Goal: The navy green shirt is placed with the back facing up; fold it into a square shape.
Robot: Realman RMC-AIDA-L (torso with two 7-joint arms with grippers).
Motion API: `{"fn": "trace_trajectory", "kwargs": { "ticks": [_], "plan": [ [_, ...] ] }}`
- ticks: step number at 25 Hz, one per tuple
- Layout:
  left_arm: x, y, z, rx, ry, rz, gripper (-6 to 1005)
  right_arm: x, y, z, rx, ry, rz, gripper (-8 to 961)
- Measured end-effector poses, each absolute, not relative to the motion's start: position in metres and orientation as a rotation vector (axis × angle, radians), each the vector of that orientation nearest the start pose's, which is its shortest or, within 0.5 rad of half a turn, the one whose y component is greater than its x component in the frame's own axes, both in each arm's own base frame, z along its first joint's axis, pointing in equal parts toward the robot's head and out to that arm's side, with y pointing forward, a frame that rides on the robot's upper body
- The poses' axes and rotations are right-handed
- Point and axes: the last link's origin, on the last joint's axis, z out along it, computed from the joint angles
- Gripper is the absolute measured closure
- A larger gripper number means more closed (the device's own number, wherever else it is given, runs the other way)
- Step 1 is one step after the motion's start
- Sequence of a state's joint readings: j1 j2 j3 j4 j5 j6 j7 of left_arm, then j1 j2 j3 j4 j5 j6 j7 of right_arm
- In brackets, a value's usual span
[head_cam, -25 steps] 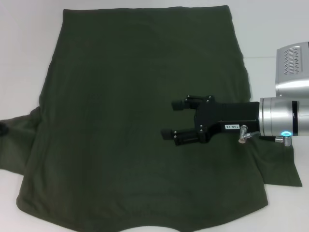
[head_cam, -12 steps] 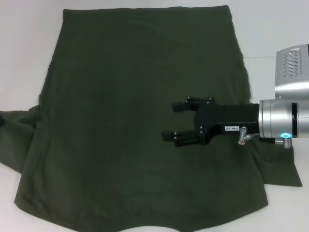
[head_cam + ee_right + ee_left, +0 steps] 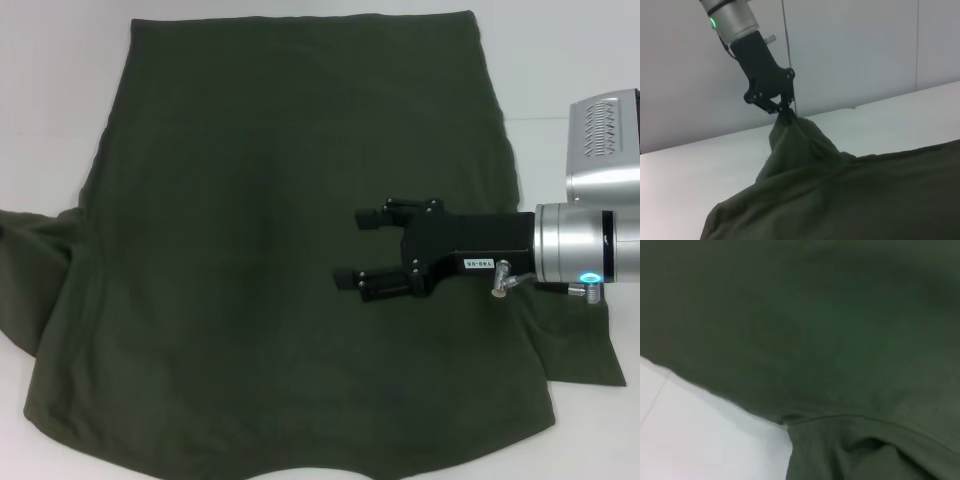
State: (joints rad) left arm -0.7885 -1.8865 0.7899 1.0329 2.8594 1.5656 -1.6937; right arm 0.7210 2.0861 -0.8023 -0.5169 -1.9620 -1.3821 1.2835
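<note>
The navy green shirt [image 3: 270, 200] lies spread on the white table [image 3: 560, 60], plain side up, hem at the far end. My right gripper [image 3: 355, 250] hovers open over the shirt's right middle, fingers pointing left, holding nothing. My left gripper is out of the head view. The right wrist view shows this left gripper [image 3: 786, 114] shut on the shirt's left sleeve, lifting it into a peak above the table. That sleeve [image 3: 25, 260] reaches the head view's left edge. The left wrist view is filled with shirt fabric [image 3: 815, 330] and a sleeve seam.
The shirt's right sleeve [image 3: 575, 345] lies flat under my right arm's silver wrist [image 3: 585, 245]. Bare white table [image 3: 700, 440] shows beside the shirt, and a pale wall [image 3: 850, 50] stands behind the table.
The left sleeve has been pulled up and outward at the left edge, dragging the shirt's near left corner slightly left. My right gripper has stayed in place, open.
</note>
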Motion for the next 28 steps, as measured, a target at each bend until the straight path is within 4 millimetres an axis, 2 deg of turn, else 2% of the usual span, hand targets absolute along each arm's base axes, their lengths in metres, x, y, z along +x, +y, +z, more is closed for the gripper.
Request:
{"fn": "trace_trajectory", "kwargs": {
  "ticks": [4, 12, 18, 23, 28],
  "plan": [
    [-0.246, 0.413, 0.141, -2.587, -0.357, 0.742, 971, 0.210, 0.373, -0.040, -2.808, 0.388, 0.622, 7],
    [-0.223, 0.415, 0.136, -2.612, -0.321, 0.825, 970, 0.211, 0.372, -0.042, -2.808, 0.386, 0.614, 7],
    [-0.195, 0.422, 0.136, -2.604, -0.294, 0.917, 970, 0.212, 0.371, -0.043, -2.808, 0.373, 0.611, 7],
    [-0.182, 0.425, 0.137, -2.603, -0.282, 0.964, 970, 0.212, 0.371, -0.043, -2.809, 0.373, 0.610, 7],
    [-0.168, 0.429, 0.127, -2.607, -0.272, 1.022, 971, 0.213, 0.370, -0.043, -2.809, 0.368, 0.608, 6]
  ]
}}
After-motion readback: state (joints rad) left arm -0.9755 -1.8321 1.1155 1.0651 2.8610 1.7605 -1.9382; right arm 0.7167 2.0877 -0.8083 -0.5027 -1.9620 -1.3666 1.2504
